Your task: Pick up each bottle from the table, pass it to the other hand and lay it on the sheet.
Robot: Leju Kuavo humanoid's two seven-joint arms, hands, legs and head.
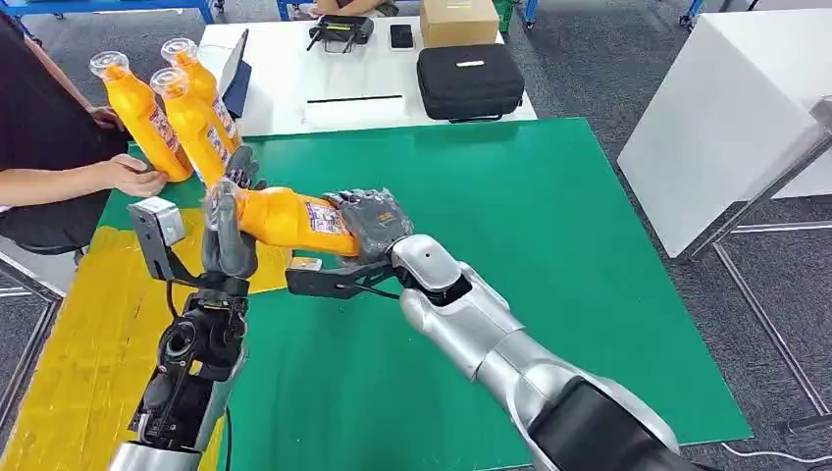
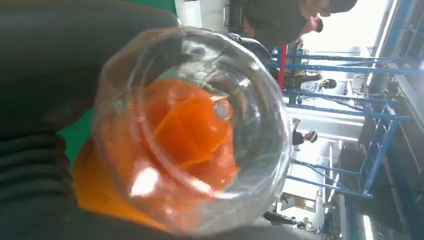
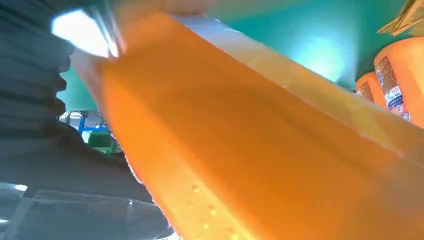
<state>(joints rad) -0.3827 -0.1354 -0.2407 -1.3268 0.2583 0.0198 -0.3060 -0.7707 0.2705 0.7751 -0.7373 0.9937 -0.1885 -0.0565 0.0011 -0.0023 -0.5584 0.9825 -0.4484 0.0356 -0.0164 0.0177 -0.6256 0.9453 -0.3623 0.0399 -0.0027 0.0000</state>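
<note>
Both hands on one orange bottle (image 1: 285,218) held sideways, right hand (image 1: 371,224) gripping base, left hand (image 1: 228,231) open at neck

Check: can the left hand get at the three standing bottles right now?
Probably not. The left hand is open at the cap end of the orange bottle that the right hand holds, and a person's hand rests by the standing bottles.

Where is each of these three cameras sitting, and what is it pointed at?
Head view: high on the robot, looking down at the green table; both silver arms show, left hand and right hand on one orange bottle.
Left wrist view: behind the left hand, facing the bottle's clear cap.
Right wrist view: behind the right hand, against the bottle's side.
All three share that bottle.
</note>
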